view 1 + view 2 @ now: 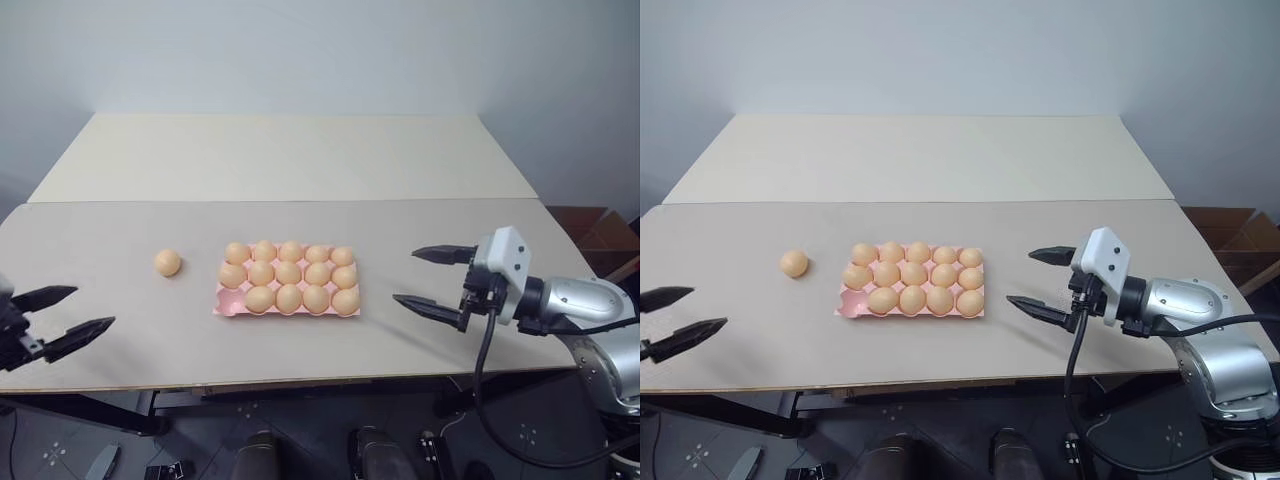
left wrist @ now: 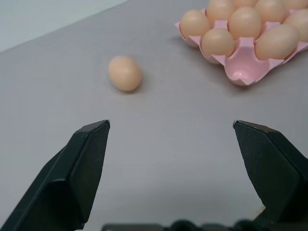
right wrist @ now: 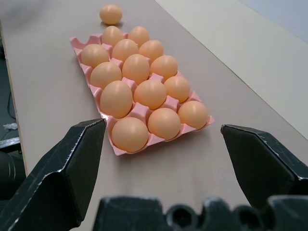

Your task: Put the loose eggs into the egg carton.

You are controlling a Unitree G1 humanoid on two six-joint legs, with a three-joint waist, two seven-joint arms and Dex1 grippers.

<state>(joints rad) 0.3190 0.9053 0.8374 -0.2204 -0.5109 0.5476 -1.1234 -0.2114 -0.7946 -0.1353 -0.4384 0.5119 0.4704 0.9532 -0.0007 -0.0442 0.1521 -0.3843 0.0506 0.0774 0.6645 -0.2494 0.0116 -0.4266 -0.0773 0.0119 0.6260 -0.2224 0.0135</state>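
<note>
- The egg carton (image 1: 226, 303) lies flat on the grey bench (image 1: 120, 330), near the middle of its front half, long side running left to right.
- Fourteen eggs sit in its cups — five in the back row, five in the middle row, four in the front row.
- The one empty cup (image 2: 244, 67) is at the carton's front-left corner; its pink hollow is bare in the left wrist view.
- One loose egg (image 1: 167, 262) rests on the bench to the left of the carton, clear of it and not touching it, roughly level with the carton's back rows.
- The left hand (image 1: 58, 318) hangs at the bench's front-left edge, well apart from the loose egg and from the carton. Its two black fingers (image 2: 84, 159) stand wide apart with nothing between them.
- In the left wrist view this hand looks across the bench at the loose egg, with the carton's empty corner beyond it to one side.
- The right hand (image 1: 432, 280) is held over the bench to the right of the carton, pointing toward it — near, but not touching. Its fingers (image 3: 79, 159) are spread wide too, and hold nothing.
- Behind the grey bench stands a second, paler cream surface (image 1: 300, 155), butted against its far edge.
</note>
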